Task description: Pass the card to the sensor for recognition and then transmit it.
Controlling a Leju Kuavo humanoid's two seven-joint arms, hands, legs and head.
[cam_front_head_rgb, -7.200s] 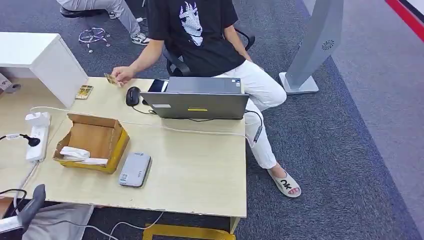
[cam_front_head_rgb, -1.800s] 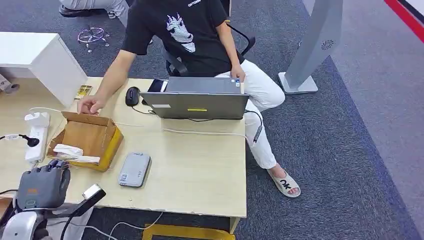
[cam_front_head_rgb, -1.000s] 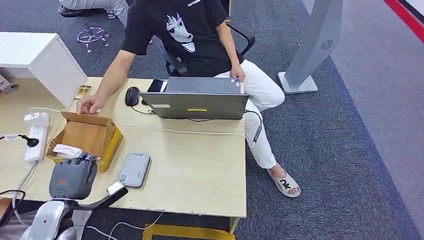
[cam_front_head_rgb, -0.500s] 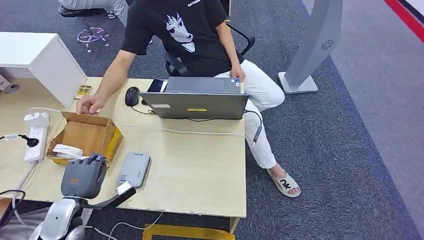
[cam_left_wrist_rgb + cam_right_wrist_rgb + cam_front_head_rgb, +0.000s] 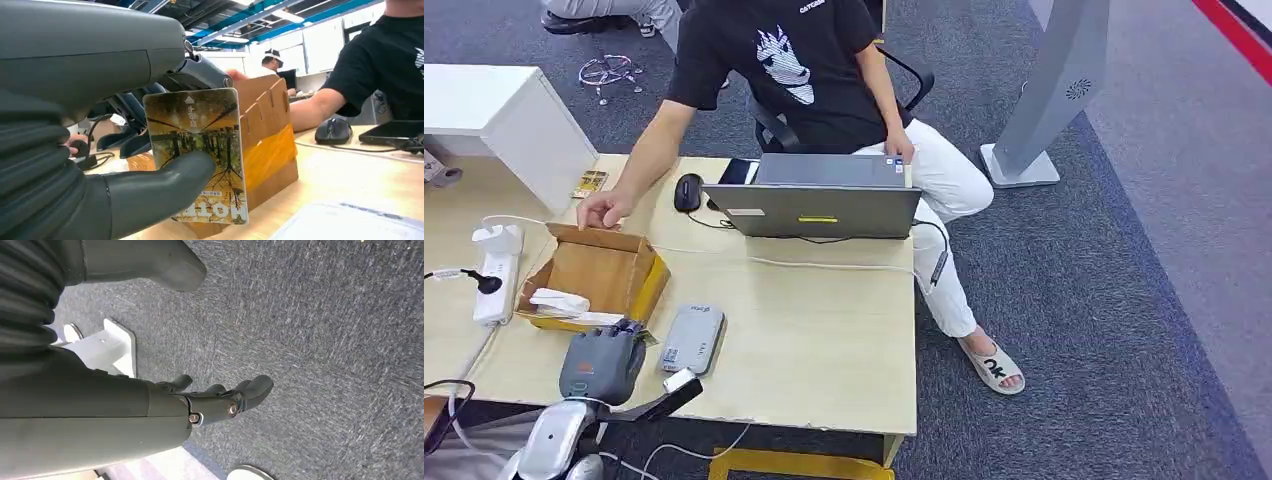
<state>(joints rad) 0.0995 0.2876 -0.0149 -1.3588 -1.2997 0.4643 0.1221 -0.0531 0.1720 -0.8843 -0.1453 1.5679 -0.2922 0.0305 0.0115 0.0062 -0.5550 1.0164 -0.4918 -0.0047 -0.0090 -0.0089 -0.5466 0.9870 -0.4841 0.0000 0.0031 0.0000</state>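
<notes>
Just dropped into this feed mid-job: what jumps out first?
The left hand holds a yellow tree-print card upright, close by the cardboard box on the desk's near-left side. Across the desk, a seated person rests a hand on the box's far rim, behind an open laptop.

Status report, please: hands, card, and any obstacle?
Left hand grips card. Right hand hangs empty, fingers apart. Sensor just beside left hand. Cardboard box close by.
</notes>
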